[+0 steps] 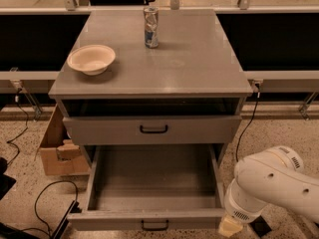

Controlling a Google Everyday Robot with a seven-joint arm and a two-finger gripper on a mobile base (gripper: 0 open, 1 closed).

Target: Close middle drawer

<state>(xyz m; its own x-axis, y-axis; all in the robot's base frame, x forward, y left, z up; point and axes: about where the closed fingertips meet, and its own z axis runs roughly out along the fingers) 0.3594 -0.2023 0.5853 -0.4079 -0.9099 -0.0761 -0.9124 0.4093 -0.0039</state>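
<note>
The middle drawer (152,183) is pulled far out of the grey cabinet (149,78), and its deep grey box is empty. Its low front (114,219) carries a small black loop handle (154,225) at the centre. My gripper (230,227) hangs at the end of the white arm (274,183), low at the bottom right, just beside the drawer's front right corner. The top drawer (99,130), with a wider handle (153,129), sits above with a dark gap over its front. The lowest drawer is hidden.
A cream bowl (91,59) and a drink can (151,27) stand on the cabinet top. A cardboard box (57,148) and cables (45,203) lie on the floor at the left. A small black object (260,226) lies by the gripper.
</note>
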